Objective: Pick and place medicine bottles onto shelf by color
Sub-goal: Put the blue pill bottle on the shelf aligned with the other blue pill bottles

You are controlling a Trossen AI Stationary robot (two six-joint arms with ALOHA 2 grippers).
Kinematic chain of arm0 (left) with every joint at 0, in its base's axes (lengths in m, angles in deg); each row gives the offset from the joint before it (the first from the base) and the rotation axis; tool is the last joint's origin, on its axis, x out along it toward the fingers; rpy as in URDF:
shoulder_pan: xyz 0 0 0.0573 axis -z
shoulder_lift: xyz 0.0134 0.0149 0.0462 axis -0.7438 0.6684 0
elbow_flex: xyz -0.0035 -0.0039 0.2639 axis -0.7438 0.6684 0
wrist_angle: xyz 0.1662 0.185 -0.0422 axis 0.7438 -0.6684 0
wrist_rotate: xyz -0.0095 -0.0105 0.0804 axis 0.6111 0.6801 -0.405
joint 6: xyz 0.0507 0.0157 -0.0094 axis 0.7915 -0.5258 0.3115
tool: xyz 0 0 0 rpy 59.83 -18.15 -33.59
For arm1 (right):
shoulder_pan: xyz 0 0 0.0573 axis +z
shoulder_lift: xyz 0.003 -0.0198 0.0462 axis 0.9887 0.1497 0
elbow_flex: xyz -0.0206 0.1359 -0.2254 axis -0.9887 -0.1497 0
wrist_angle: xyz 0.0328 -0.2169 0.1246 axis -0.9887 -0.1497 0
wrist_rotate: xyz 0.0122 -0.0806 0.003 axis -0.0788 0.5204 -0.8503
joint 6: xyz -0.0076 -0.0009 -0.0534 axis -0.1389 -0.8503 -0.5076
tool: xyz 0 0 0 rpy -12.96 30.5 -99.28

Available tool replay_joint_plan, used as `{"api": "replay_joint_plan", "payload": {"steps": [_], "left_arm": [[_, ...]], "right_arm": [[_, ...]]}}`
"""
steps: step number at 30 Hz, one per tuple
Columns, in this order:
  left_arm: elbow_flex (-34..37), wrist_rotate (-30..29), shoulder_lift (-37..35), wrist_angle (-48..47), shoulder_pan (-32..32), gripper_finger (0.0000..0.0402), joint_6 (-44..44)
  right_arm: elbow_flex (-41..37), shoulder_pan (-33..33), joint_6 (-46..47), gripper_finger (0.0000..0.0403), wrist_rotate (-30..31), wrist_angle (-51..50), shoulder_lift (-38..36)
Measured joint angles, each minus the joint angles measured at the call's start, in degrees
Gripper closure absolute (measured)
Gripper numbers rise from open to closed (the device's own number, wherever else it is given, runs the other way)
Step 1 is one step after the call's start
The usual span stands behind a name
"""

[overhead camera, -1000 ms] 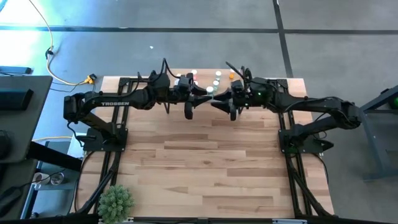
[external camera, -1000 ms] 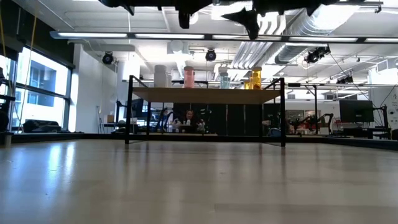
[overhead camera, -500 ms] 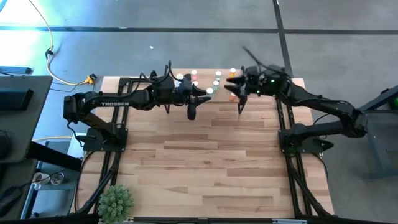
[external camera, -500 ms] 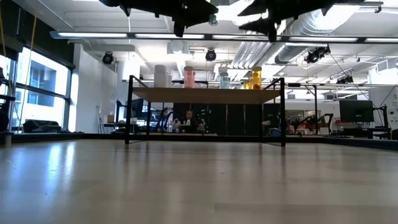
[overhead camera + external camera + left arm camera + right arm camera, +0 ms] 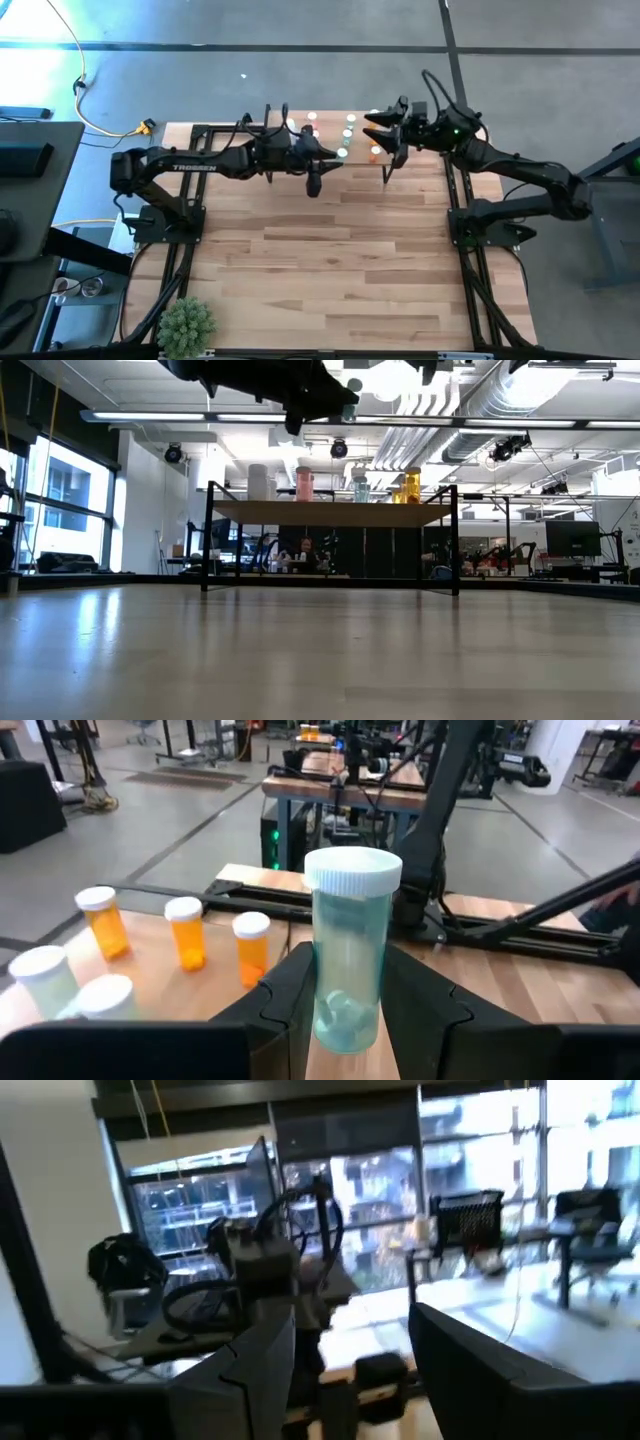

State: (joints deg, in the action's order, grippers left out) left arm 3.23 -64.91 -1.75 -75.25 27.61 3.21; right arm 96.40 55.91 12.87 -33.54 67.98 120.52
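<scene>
Now, from high up, my left gripper (image 5: pixel 314 183) hangs at the near edge of the shelf (image 5: pixel 300 122), tight around a green bottle, because that bottle has to go up with the others of its color. My right gripper (image 5: pixel 385 135) is over the shelf's right end with its fingers apart and nothing in them that I can see. The other medicine bottles (image 5: pixel 349 125) stand in little rows on the shelf, sorted so the same colors stay together. From the low camera, the shelf (image 5: pixel 330 512) stands on thin black legs, and I can see a white bottle (image 5: pixel 259 482), a pink bottle (image 5: pixel 304 483), a pale green bottle (image 5: pixel 360 488) and a yellow-orange bottle (image 5: pixel 411 485) side by side on it. My left gripper (image 5: pixel 294 422) is high above the shelf there, I think so the bottle clears the ones already standing. From my left wrist, the green bottle (image 5: pixel 345 960) stands straight up between my two fingers (image 5: pixel 425 1005), cap on top, so it can be set down without tipping. Three orange bottles (image 5: pixel 185 933) stand together on the shelf just past it, and two pale green ones (image 5: pixel 40 978) are beside them. From my right wrist, my fingers (image 5: pixel 262 1355) stand wide apart and hold nothing; my other arm and the room show beyond them, not the shelf.
</scene>
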Motion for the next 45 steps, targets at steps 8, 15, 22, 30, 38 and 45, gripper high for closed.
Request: {"api": "replay_joint_plan", "payload": {"steps": [8,15,22,30,38,45], "left_arm": [[0.0,0.0,2.4,0.2,0.5,0.031,0.0],[0.0,-0.5,2.4,0.5,0.8,0.031,2.4],[0.0,-0.5,2.4,0.5,0.8,0.031,2.4],[0.0,-0.9,2.4,0.5,0.8,0.031,2.4],[0.0,-0.9,2.4,0.5,0.8,0.0309,1.0],[0.0,-0.9,2.4,0.5,0.8,0.0309,0.9]], "right_arm": [[0.0,3.0,0.8,0.0215,-0.1,-7.4,2.7],[0.0,4.3,0.8,0.0215,-0.1,-10.3,5.8],[0.0,4.3,0.8,0.0215,-0.1,-11.1,8.5],[0.0,5.7,-0.7,0.0214,-0.4,-11.5,9.1],[0.0,6.5,-2.2,0.0215,0.9,-12.1,10.6],[0.0,6.6,-2.2,0.0244,1.2,-12.2,10.5]]}}
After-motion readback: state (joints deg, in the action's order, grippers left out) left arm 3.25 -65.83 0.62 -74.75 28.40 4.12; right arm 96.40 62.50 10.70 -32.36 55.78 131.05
